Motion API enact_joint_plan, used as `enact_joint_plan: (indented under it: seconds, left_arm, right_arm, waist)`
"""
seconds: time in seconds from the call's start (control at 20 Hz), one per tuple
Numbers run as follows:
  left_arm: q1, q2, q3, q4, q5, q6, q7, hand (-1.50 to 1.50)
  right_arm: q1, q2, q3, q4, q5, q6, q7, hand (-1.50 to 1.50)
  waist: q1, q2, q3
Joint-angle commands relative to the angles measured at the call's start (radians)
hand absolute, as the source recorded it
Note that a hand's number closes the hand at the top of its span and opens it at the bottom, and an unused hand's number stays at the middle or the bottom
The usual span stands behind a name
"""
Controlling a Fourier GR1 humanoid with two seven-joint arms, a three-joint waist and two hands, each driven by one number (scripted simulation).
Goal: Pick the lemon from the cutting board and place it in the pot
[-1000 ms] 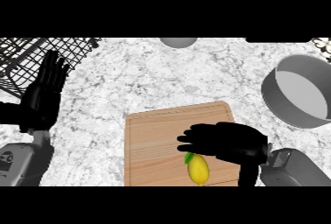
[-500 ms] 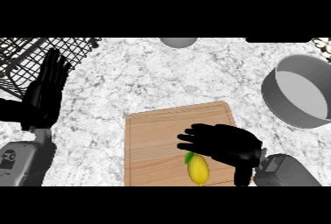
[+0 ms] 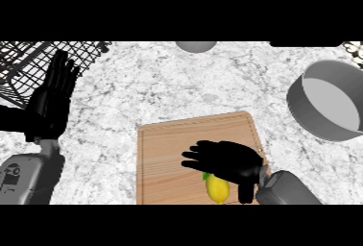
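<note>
The right robot hand (image 3: 225,162) is seen low over the near half of the cutting board (image 3: 170,149), entered from the lower right on a grey forearm (image 3: 287,190) that is angled up and to the left. The palm is turned downward, the fingers are spread toward the board's left side and bent only slightly, and the thumb is pointed back toward the near edge of the surface (image 3: 184,81). The lemon (image 3: 218,190) is found on the board at its near edge, directly beneath the front of this robot hand's palm; its upper end with a small green tip is covered by the palm, and the rest of the yellow body is left exposed beside the thumb. Whether the lemon is actually touched cannot be told from this steep view, but no finger is seen curled round it, so the robot hand is taken to be relaxed and holding nothing. The left robot hand (image 3: 51,98) is held still near the left edge of the surface, fingers straight and pointed away, partly over a black wire rack (image 3: 28,62) at the far left corner. The grey pot (image 3: 330,103) is set at the right edge of the surface, well apart from the board, with its opening turned upward. A small round grey object (image 3: 196,46) is cut off at the far edge.
</note>
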Motion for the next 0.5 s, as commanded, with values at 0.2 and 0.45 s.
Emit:
enact_joint_plan:
  seconds: [0.2,0.45]
  left_arm:
    - [0.026,-0.015,0.042,0.014,-0.018,-0.036,-0.038,0.00]
    - [-0.035,0.007,0.075,0.079,0.009,-0.075,-0.054,0.00]
  right_arm:
    - [0.009,0.100,0.032,0.162,0.089,-0.076,-0.060,-1.50]
    - [0.023,0.078,0.106,0.084,0.119,-0.129,-0.164,1.50]
  waist:
    - [0.001,0.000,0.000]
    - [-0.004,0.001,0.000]
